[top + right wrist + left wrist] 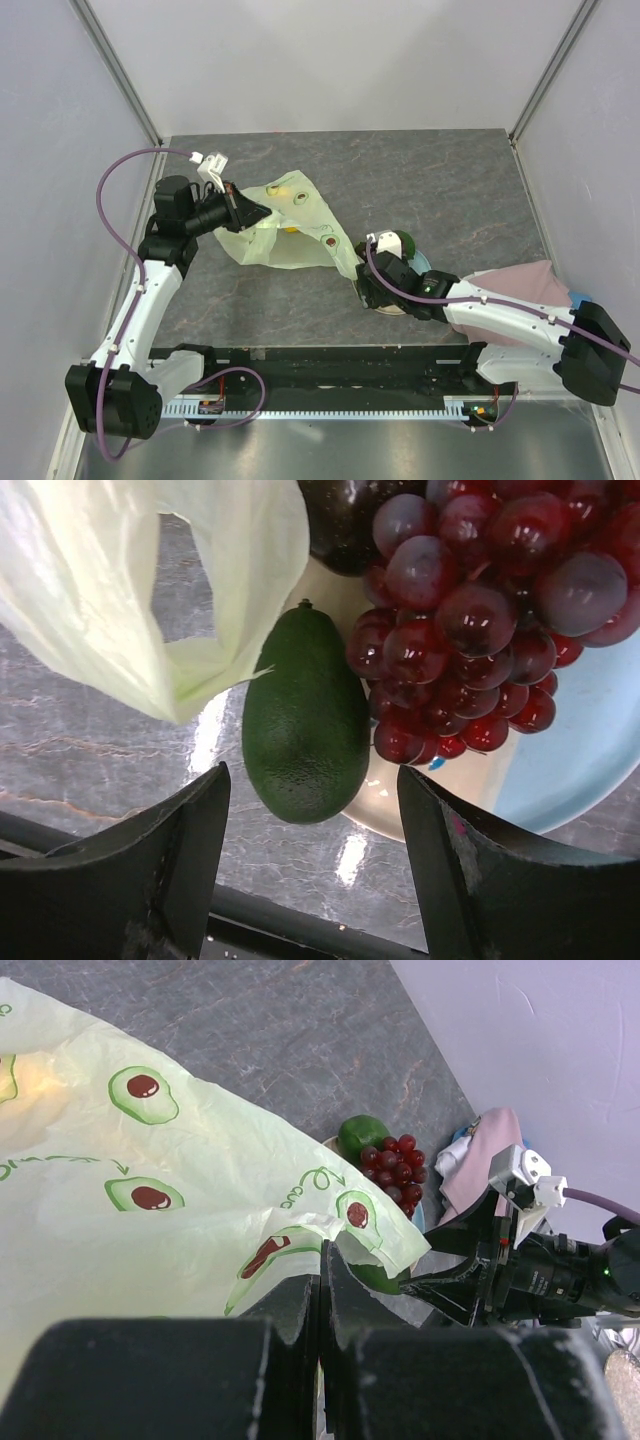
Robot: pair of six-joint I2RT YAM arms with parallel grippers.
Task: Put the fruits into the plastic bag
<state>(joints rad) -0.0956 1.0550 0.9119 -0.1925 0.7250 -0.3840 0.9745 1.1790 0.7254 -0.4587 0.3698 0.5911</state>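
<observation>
The pale green plastic bag [290, 235] with avocado prints is held up over the dark table, and my left gripper [250, 212] is shut on its edge. In the left wrist view the pads [300, 1295] pinch the bag [150, 1190] film. A dark green avocado [305, 725] lies on the plate's rim beside the dark red grape bunch [470, 620]. A second dark fruit [345, 515] sits behind them. My right gripper [311, 780] stands open with the avocado's near end between its fingers, touching neither. A bag handle loop [150, 590] hangs just left of the avocado.
The cream-and-light-blue plate [540, 770] holds the fruits at centre right [418, 262]. A pink cloth [520, 280] lies right of it, under my right arm. White walls close the table on three sides.
</observation>
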